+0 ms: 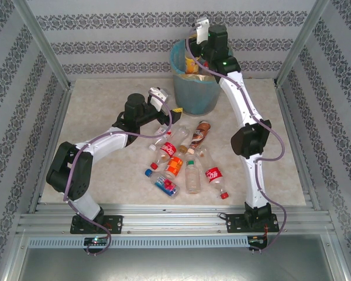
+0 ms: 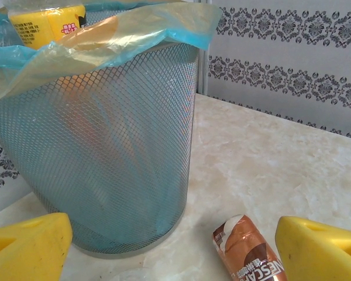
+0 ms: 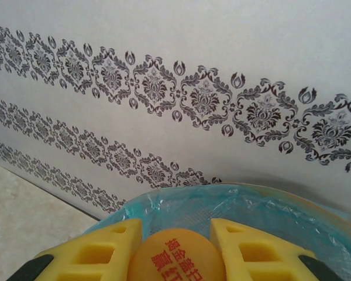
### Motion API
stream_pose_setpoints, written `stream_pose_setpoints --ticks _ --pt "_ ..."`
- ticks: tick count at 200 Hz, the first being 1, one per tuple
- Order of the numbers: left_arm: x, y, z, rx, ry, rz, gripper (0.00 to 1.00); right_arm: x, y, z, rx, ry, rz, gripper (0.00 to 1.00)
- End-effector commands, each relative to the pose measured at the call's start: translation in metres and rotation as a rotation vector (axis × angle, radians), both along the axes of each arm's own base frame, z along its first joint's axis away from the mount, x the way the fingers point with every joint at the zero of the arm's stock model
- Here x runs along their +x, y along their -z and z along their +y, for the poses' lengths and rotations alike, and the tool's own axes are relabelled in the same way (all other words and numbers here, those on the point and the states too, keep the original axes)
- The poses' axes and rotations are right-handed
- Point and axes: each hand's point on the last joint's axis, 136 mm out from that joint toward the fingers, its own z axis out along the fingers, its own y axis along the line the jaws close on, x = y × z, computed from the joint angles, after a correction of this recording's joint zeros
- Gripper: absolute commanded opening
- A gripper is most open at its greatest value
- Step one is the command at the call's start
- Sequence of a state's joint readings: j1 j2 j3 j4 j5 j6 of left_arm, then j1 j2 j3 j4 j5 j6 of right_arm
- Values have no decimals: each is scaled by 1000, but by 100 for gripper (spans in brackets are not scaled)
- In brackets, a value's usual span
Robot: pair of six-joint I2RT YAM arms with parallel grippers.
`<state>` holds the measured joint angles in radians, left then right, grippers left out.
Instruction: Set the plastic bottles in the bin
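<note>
The right wrist view shows the right hand (image 3: pixel 175 229) clamped on the orange cap of a bottle (image 3: pixel 176 260) just above the blue-lined bin (image 3: pixel 269 205). From above, that bin stands at the far side of the bench (image 1: pixel 93 105), with other bottles (image 1: pixel 184 164) loose mid-bench. The left wrist view has the left hand (image 2: pixel 172 234) spread wide beside the bin's mesh, a brown bottle (image 2: pixel 245 252) lying just ahead.

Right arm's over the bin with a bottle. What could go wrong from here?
1. The right end effector holds the bottle seemingly close to the bin rim; released there, it might catch the loose bag and tumble out.
2. The left end effector, open, sits well above the table beside the bin; reaching for the brown bottle could nudge the bin.
</note>
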<state>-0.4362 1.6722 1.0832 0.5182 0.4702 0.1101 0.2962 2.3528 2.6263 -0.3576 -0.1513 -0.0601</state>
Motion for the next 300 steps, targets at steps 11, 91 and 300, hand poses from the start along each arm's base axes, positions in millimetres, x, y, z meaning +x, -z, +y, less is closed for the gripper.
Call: stream_pose_setpoints --ticks 11,91,300 --pt "3 -23 1 -47 7 -67 90 -19 -48 21 -11 -58 -132 0" --pt "6 -20 9 -42 -30 -79 90 4 17 20 40 -78 35 0" --pt "7 -22 15 -82 -29 -69 89 -48 -35 13 99 -175 81 0"
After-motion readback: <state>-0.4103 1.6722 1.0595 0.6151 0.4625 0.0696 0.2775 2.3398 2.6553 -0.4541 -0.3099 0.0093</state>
